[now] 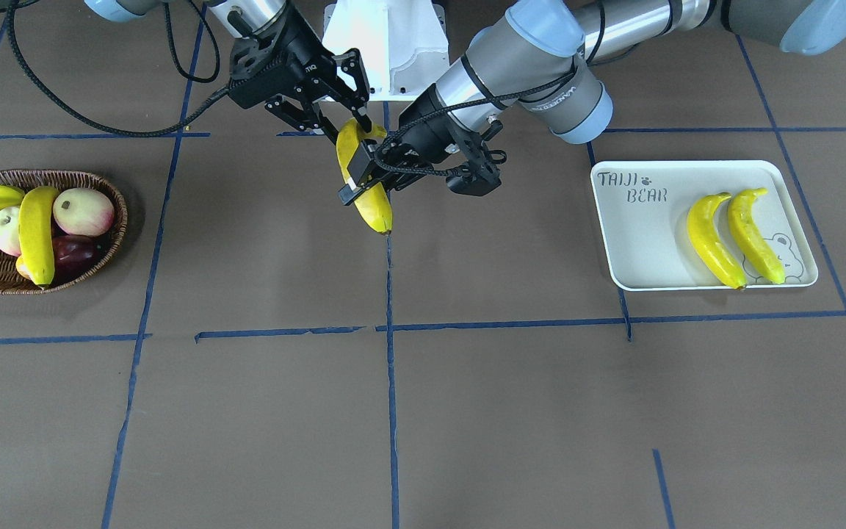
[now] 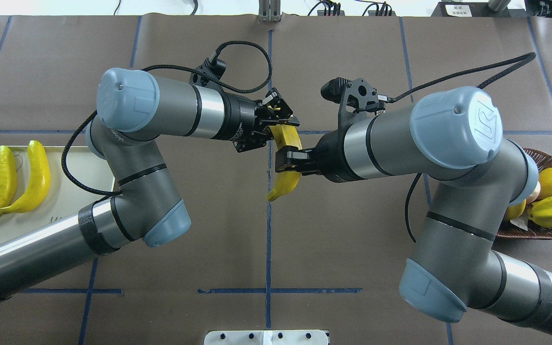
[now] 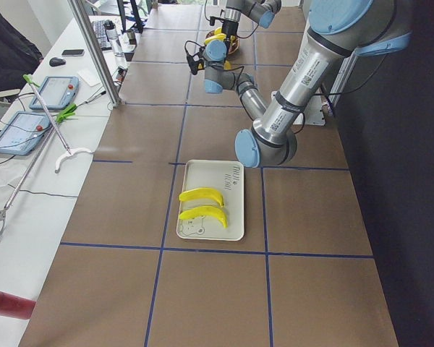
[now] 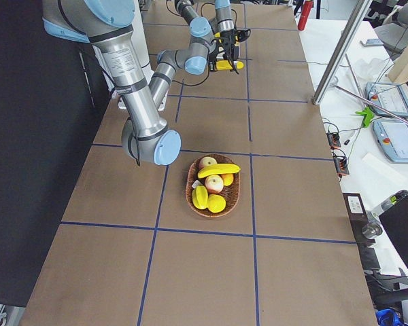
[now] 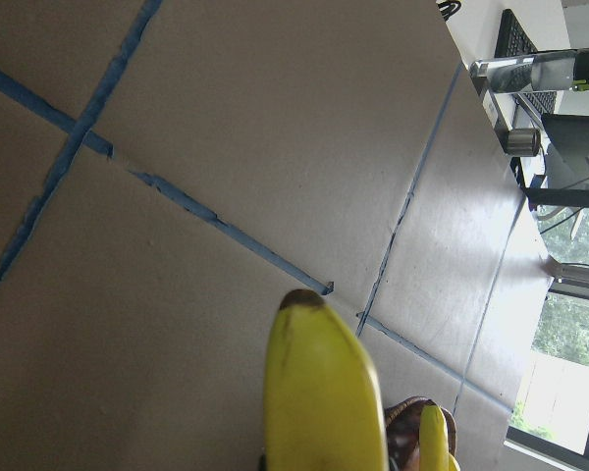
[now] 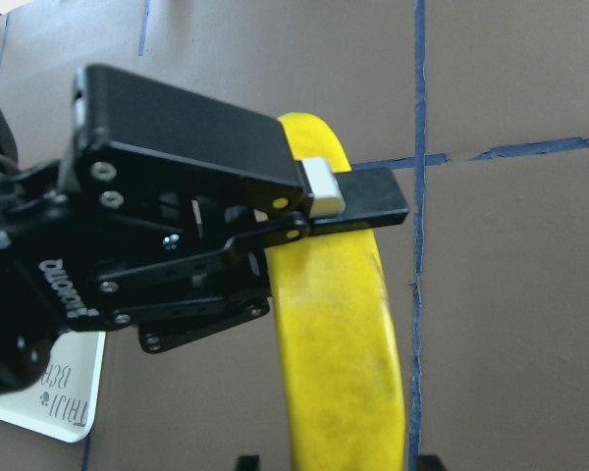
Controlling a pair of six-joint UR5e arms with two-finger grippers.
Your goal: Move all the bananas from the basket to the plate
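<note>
Left tool point(image 1: 355, 180) pinches the banana point(image 1: 375, 209); right tool point(image 1: 350, 129), spread, straddles it just beside.

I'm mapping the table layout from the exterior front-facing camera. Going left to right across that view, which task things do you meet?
basket with a banana in it → held banana in mid-air → plate with two bananas on it

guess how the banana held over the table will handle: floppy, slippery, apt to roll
Probably stiff: the banana juts past the left claw with nothing under its free end, and shows no sag. Its skin looks smooth and glossy, so it may pivot or slip in that narrow pinch.
</note>
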